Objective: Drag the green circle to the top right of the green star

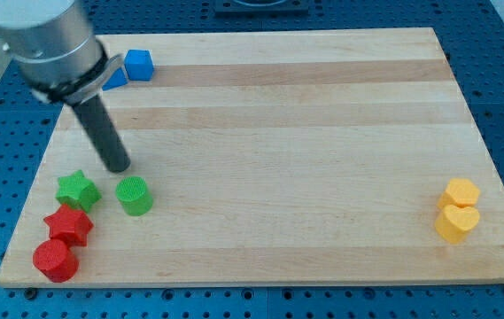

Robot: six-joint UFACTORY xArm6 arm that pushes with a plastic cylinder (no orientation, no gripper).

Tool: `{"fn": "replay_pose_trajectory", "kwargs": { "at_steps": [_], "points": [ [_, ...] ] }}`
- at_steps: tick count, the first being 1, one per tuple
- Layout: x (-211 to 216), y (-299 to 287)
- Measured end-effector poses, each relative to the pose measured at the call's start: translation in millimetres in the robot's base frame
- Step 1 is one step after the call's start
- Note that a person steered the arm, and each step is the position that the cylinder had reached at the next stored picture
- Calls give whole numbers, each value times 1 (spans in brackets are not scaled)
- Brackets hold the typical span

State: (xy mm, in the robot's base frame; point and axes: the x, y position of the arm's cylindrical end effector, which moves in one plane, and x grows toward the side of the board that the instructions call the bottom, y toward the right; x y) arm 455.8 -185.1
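Note:
The green circle (134, 195) sits on the wooden board near the view's lower left. The green star (78, 190) lies just to its left, a small gap between them. My tip (120, 167) is just above the green circle, slightly to its left, and up and to the right of the green star. It looks close to the circle's top edge but I cannot tell if it touches.
A red star (69, 225) and a red circle (55, 260) lie below the green star. A blue cube (138, 64) and a blue triangle (115, 77) sit at the top left, partly behind the arm. Two yellow blocks (458, 206) stand at the right edge.

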Motion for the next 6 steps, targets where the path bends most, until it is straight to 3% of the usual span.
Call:
{"fn": "replay_pose_trajectory", "kwargs": {
  "at_steps": [1, 2, 3, 5, 6],
  "points": [
    [-4, 46],
    [32, 64],
    [87, 64],
    [121, 61],
    [96, 49]
  ]
}}
